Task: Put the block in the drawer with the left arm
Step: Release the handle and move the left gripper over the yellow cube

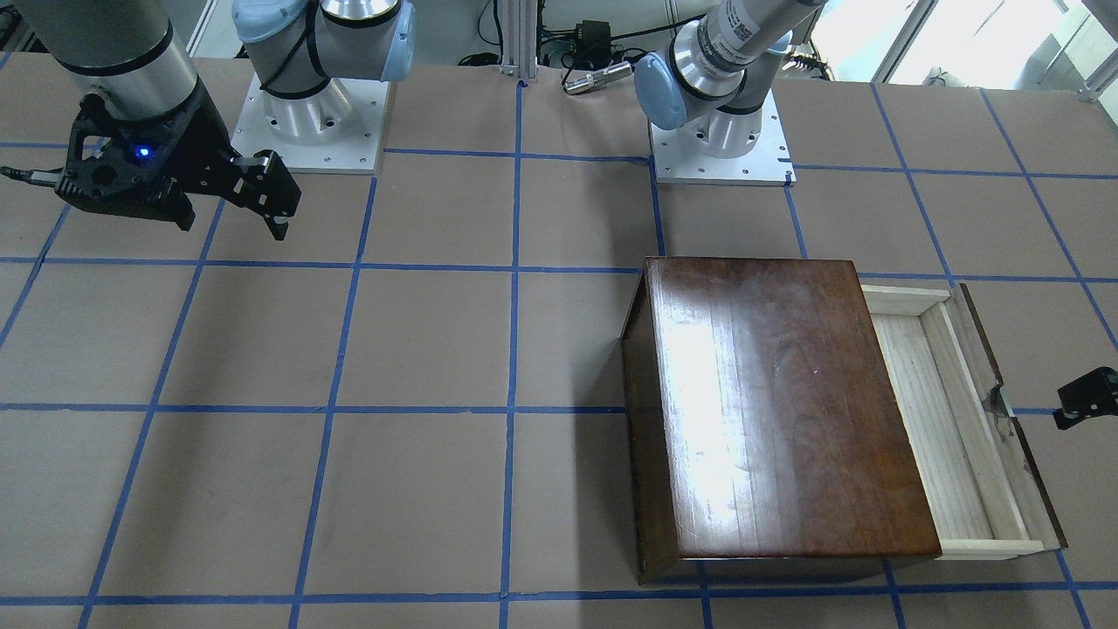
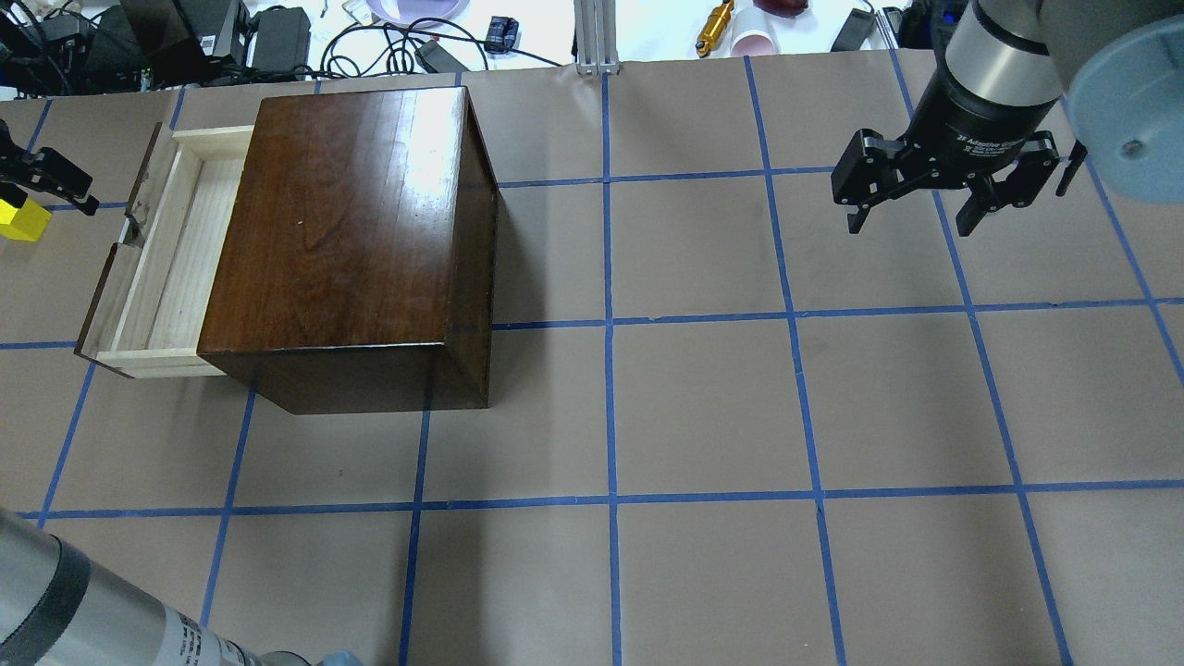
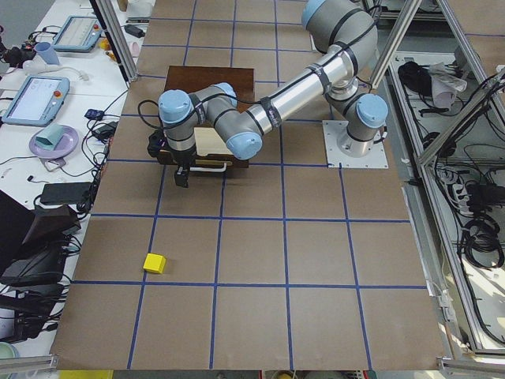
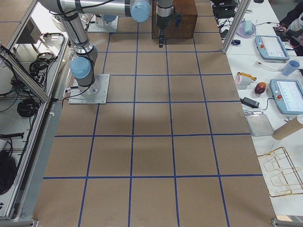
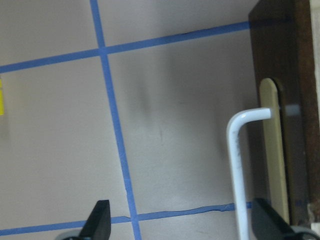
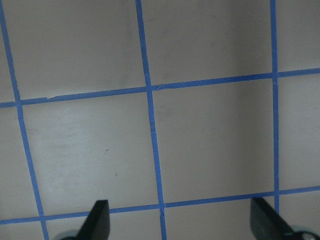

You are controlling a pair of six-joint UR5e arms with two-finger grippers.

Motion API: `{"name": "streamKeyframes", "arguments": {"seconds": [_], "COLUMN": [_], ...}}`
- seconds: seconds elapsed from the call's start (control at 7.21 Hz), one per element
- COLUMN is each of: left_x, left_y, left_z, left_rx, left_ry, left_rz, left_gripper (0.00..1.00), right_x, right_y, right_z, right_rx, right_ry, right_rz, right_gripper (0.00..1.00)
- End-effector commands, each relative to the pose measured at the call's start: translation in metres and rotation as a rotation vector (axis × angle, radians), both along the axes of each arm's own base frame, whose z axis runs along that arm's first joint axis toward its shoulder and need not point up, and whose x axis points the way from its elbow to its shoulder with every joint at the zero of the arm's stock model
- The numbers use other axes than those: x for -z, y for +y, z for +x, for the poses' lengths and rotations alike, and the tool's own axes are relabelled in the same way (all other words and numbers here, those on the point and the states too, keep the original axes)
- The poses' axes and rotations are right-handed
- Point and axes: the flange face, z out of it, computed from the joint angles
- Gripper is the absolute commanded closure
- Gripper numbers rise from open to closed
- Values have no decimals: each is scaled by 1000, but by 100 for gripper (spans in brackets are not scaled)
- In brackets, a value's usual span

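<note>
The yellow block (image 2: 20, 220) lies on the table beyond the drawer's front, also in the exterior left view (image 3: 155, 263) and as a sliver in the left wrist view (image 5: 1, 97). The drawer (image 2: 176, 240) is pulled out of the dark-brown cabinet (image 2: 351, 222), and its pale tray (image 1: 952, 419) is empty. My left gripper (image 2: 42, 176) hovers open and empty just outside the drawer front, between it and the block. In the left wrist view (image 5: 182, 222) the white handle (image 5: 237, 165) shows near one fingertip. My right gripper (image 2: 911, 217) is open and empty, far off.
Brown table with a blue tape grid (image 2: 610, 324). Cables and small items (image 2: 398, 37) lie past the table's far edge. The right wrist view shows only bare table (image 6: 210, 140). The two arm bases (image 1: 306, 122) stand at the robot's side.
</note>
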Motion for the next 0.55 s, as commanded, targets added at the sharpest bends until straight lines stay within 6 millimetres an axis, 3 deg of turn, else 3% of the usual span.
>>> {"name": "streamKeyframes", "arguments": {"seconds": [0.0,0.42], "left_x": [-21,4], "left_y": [-2,-5], "left_z": [43,99], "left_rx": [-36,-43], "left_ry": [-30,-37], "left_rz": [-38,-34], "left_gripper": [0,0], "right_x": [0,0], "right_y": [0,0], "right_z": [0,0], "right_rx": [0,0], "right_ry": [0,0], "right_rz": [0,0], "right_gripper": [0,0]}}
